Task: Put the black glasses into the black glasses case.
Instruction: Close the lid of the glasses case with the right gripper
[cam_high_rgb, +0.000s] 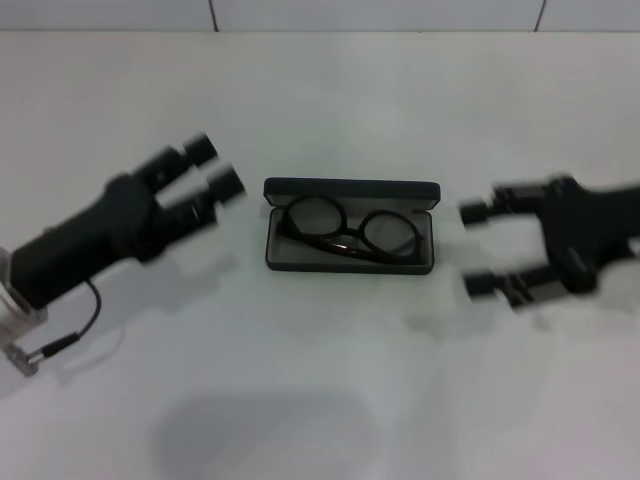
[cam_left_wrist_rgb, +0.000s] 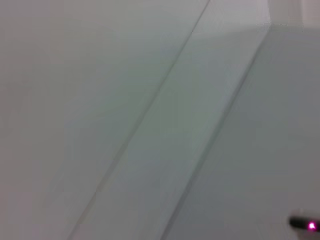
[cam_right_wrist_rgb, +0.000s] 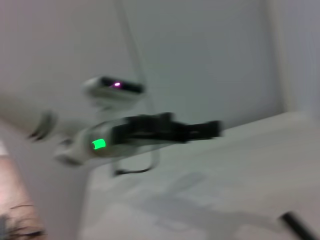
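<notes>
2 grippers flank the black glasses case (cam_high_rgb: 350, 225), which lies open mid-bench (cam_high_rgb: 330, 390) with its lid raised at the far side. Black glasses (cam_high_rgb: 348, 230) lie inside on the grey lining. Left gripper (cam_high_rgb: 212, 166) is left of the case, jaws wide apart, holding nothing. Right gripper (cam_high_rgb: 482, 250) is right of it, jaws wide apart, holding nothing.

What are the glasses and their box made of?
The glasses look like shiny black plastic with clear lenses: a small glint shows on the frame. The case seems a hard matte black shell, maybe plastic or leatherette, with a soft-looking grey lining. It lies open on a smooth white table.
</notes>
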